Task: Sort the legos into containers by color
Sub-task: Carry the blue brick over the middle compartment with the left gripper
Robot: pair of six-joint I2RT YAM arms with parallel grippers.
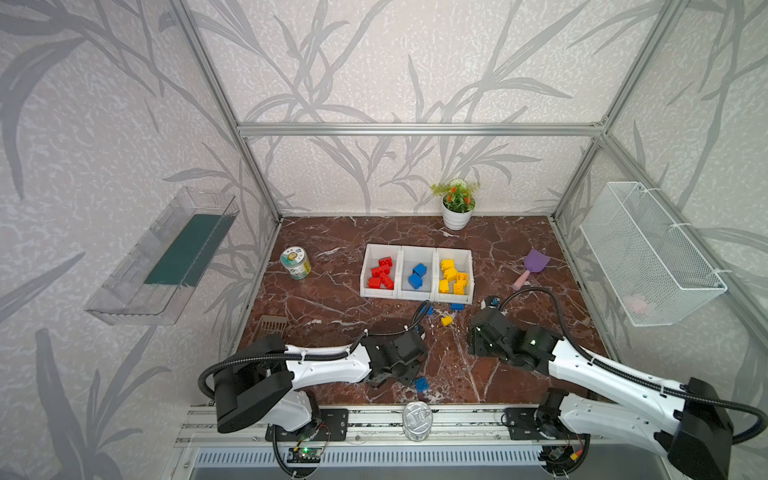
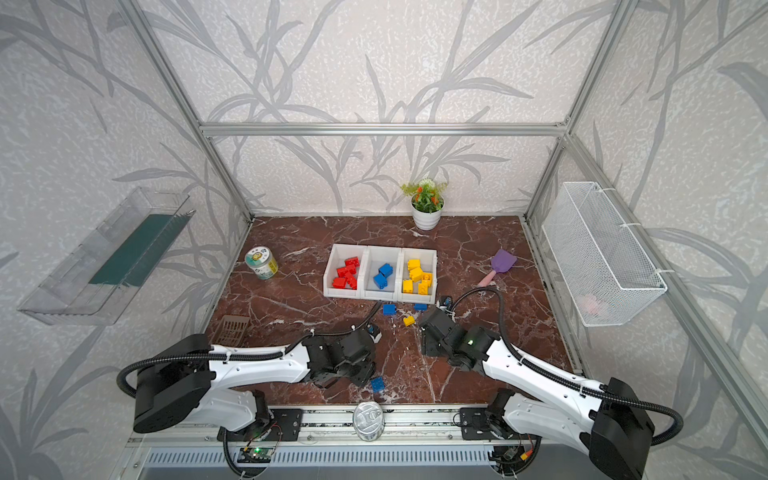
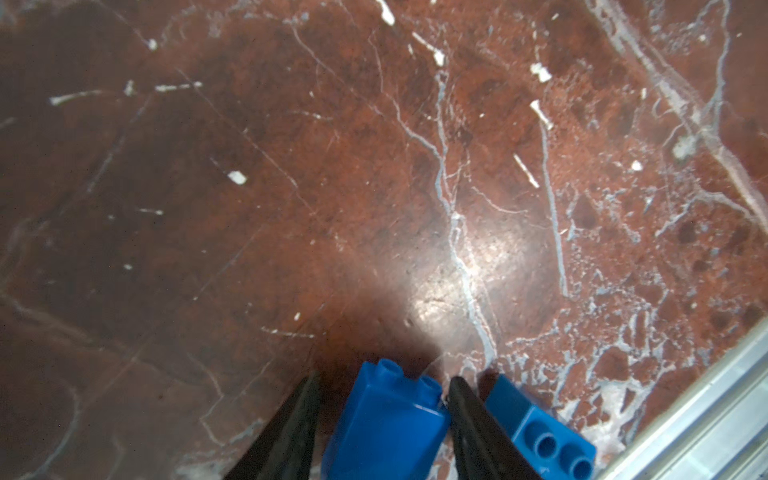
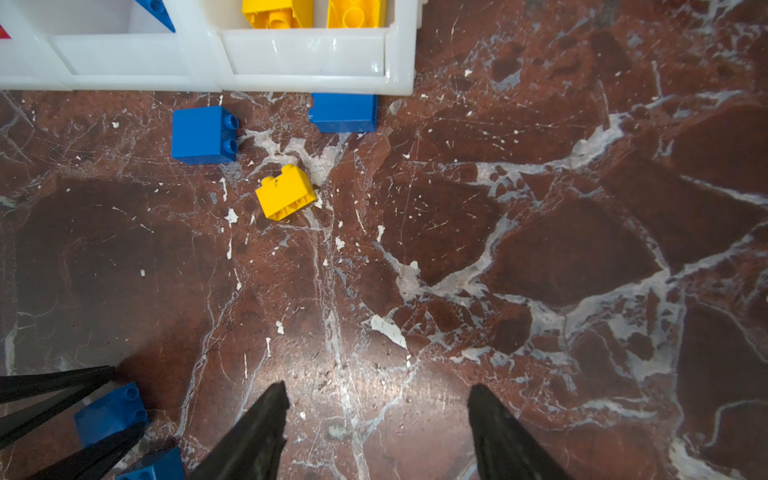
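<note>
My left gripper [image 3: 384, 377] straddles a blue lego [image 3: 386, 424] that lies on its side on the marble; one finger touches it and a thin gap shows at the other. A second blue lego [image 3: 540, 432] sits just outside that finger, and a blue one [image 1: 422, 384] also shows beside this gripper in a top view. My right gripper [image 4: 379, 392] hangs open over bare marble. Two blue legos [image 4: 203, 135] [image 4: 343, 112] and a yellow one [image 4: 284, 197] lie loose in front of the containers [image 1: 415, 296]. Those hold red, blue and yellow legos in separate bins.
A jar [image 1: 295, 262] stands at the left and a potted plant [image 1: 457, 203] at the back. A purple scoop [image 1: 532, 266] lies at the right. A brown grid piece [image 1: 273, 325] lies near the left wall and a can [image 1: 417, 419] stands at the front rail [image 3: 706, 407]. A wire basket [image 1: 648, 253] and a clear tray [image 1: 166, 253] hang on the walls.
</note>
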